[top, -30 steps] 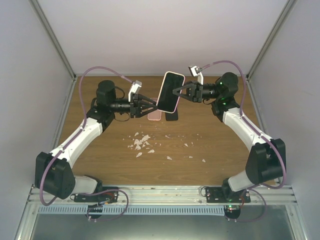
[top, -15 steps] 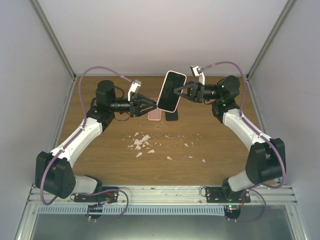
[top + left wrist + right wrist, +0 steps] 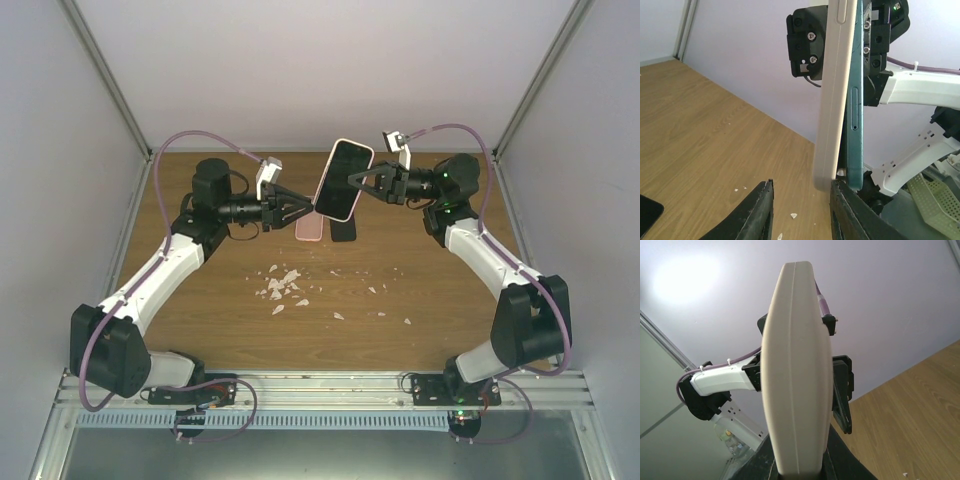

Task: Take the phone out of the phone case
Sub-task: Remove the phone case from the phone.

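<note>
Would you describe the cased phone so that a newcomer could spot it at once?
Start at the wooden table and look above its far middle. The cased phone is held in the air by the right hand, black screen in a pale pink rim. Unlike it, the pink item and black item below lie flat on the wood.
</note>
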You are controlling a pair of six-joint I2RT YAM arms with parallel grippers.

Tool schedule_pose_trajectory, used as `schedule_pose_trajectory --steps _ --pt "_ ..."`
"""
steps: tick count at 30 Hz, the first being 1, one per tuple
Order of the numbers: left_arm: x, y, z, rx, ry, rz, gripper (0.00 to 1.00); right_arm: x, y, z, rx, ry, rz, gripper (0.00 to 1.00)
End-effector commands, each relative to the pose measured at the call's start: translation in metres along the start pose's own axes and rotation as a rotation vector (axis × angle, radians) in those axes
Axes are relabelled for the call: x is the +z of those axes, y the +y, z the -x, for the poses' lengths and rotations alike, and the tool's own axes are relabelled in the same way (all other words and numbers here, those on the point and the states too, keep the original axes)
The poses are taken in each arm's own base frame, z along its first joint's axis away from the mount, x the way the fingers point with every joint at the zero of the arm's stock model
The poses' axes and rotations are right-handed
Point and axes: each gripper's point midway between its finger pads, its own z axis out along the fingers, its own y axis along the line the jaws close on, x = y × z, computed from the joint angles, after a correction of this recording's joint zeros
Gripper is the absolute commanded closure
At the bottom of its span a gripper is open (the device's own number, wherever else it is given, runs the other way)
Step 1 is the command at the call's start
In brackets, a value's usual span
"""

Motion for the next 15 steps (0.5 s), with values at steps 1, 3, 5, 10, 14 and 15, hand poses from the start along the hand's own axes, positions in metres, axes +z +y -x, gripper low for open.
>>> schedule_pose_trajectory --steps 1,3,5,10,14,15 --pt "-0.001 0.049 -0.003 -0.041 -0.014 0.200 0.68 0.016 0.048 -0.010 -0.097 0.083 0.127 1.00" --pt "-0.001 0.051 -0.003 -0.042 -0.014 0.209 0.68 0.020 0.050 -0.015 -0.094 0.097 0.141 1.00" --pt "0.000 0.052 -0.004 -0.044 -0.013 0.211 0.68 0.025 0.053 -0.022 -0.094 0.116 0.160 0.99" --pt "0.000 0.051 -0.001 -0.041 -0.014 0.205 0.69 0.038 0.057 -0.039 -0.082 0.174 0.201 1.00" --pt "0.001 0.049 0.001 -0.031 -0.016 0.195 0.69 0.043 0.055 -0.047 -0.071 0.196 0.213 1.00" --pt "0.001 0.047 0.002 -0.031 -0.014 0.187 0.69 0.043 0.054 -0.048 -0.068 0.202 0.213 1.00"
